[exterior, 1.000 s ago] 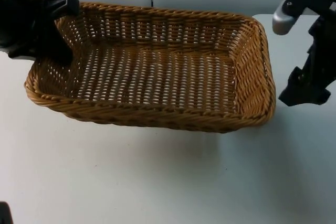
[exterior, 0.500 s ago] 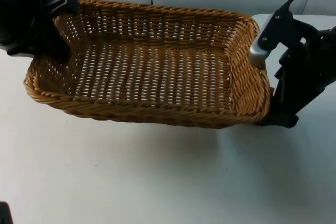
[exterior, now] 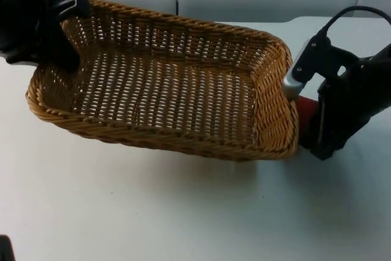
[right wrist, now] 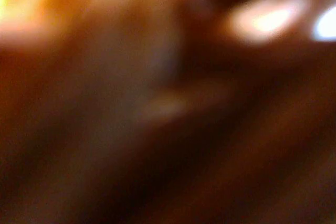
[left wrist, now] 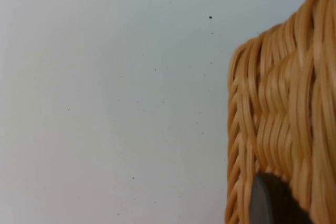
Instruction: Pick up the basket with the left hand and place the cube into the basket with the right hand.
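Top view shows the wicker basket held tilted above the white surface, its left rear corner in the left gripper, whose fingers are closed on the rim; the left wrist view confirms this, with a black fingertip pressed against the woven wall. Just outside the basket's right end wall, a patch of red peeks out between the weave and the right gripper; this is probably the cube, though so little of it shows that its shape cannot be confirmed. Whether the right gripper's fingers are closed on it I cannot tell, since the arm's body hides them and the right wrist view gives nothing beyond a warm brown smear. Over the last second the right arm has swung in from well clear of the basket to press close beside its right wall, and the basket has turned slightly, its right end shifting left and toward the front, away from that arm. That suggests the pick-up half is done and the cube is on approach, but it sits outside and below the rim, so it must yet rise over the wall before any release.
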### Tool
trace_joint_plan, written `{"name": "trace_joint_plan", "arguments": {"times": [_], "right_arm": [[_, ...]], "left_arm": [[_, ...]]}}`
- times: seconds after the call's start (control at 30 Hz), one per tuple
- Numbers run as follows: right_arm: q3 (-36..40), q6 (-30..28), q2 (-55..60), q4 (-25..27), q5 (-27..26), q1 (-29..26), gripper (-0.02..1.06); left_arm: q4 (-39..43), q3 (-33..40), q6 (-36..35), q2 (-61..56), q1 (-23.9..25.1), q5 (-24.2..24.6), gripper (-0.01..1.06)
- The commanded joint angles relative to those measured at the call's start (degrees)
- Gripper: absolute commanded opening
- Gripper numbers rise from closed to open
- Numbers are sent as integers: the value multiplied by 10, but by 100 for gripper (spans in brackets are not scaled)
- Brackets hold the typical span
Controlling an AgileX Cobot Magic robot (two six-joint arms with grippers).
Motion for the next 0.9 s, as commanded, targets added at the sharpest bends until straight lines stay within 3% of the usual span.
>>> {"name": "trace_joint_plan", "arguments": {"times": [0.0, 0.23, 0.37, 0.53, 0.6, 0.7, 0.73, 0.8, 0.87], "right_arm": [[2, 1, 4, 13, -28, 2, 0], [2, 12, -43, 16, -83, 1, 0], [2, 15, -99, 30, -172, 1, 0], [1, 15, -162, 44, -245, 2, 0], [1, 21, -188, 44, -247, 5, 0], [1, 120, -234, 45, -224, 14, 0], [1, 120, -234, 45, -224, 14, 0], [1, 215, -255, 45, -172, 28, 0], [1, 265, -262, 45, -99, 42, 0]], "left_arm": [[-22, -7, -7, -9, -1, 0, 0], [-22, -7, -7, -9, -1, 0, 0], [-22, -7, -7, -9, -1, 0, 0], [-22, -7, -7, -9, -1, 0, 0], [-22, -7, -7, -9, -1, 0, 0], [-22, -7, -7, -9, -1, -1, 0], [-22, -7, -7, -9, -1, -1, 0], [-22, -7, -7, -9, -1, -1, 0], [-22, -7, -7, -9, -1, -1, 0]]}}
